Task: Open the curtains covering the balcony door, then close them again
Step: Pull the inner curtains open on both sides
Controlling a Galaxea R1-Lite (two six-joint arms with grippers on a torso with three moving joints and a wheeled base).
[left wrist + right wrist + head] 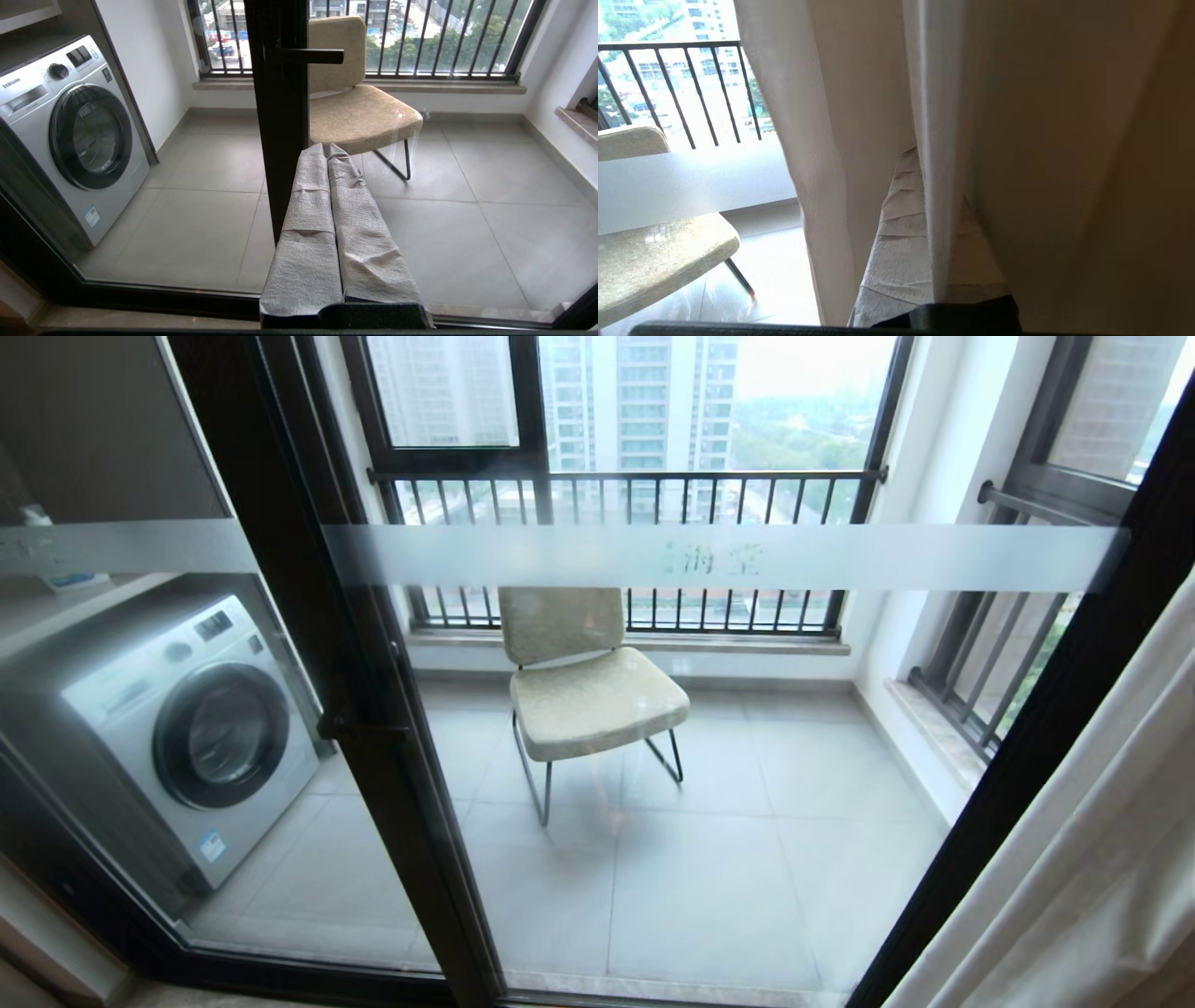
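The balcony door is two glass panels in a dark frame, with a frosted band and a black handle; its glass stands uncovered. The curtains hang bunched at the right edge, past the door frame. In the right wrist view, my right gripper is shut on a fold of the white sheer curtains, with the heavier beige layer beside it. One cloth-wrapped finger shows; fabric covers the other. My left gripper is shut and empty, pointing at the door's middle post.
Behind the glass, a washing machine stands at the left and a beige chair in the middle of the tiled balcony. A barred window runs along the far wall, and another on the right.
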